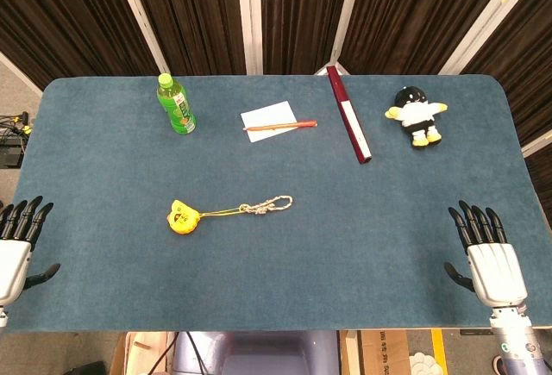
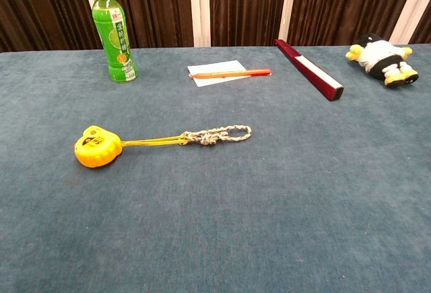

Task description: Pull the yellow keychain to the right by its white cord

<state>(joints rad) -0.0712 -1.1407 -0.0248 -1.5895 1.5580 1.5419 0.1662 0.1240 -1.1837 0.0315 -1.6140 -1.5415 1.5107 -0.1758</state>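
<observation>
Head view puts both of your hands at the near edge of the blue tabletop [image 1: 362,246], well apart from everything on it. Your left hand [image 1: 15,250] hovers over the near left corner with fingers apart and nothing in it; your right hand [image 1: 487,254] hovers over the near right corner, fingers likewise spread and empty. Chest view shows neither hand.

Next out from you, left of centre, lies the yellow keychain [image 2: 96,147]. A thin yellow strap runs from it to the right and joins the white cord [image 2: 219,134], a knotted loop lying flat on the cloth. Nothing sits between the cord and your right hand, only bare cloth.

Farther back you have a row of other things. A green bottle [image 2: 114,34] stands upright at the far left, cap on, with green liquid inside. Right of it a white paper [image 2: 215,73] lies flat with an orange pen [image 2: 232,73] across it. Further right a long dark red box [image 2: 310,69] lies at an angle, and at the far right a penguin plush toy [image 2: 380,57] lies on its back.
</observation>
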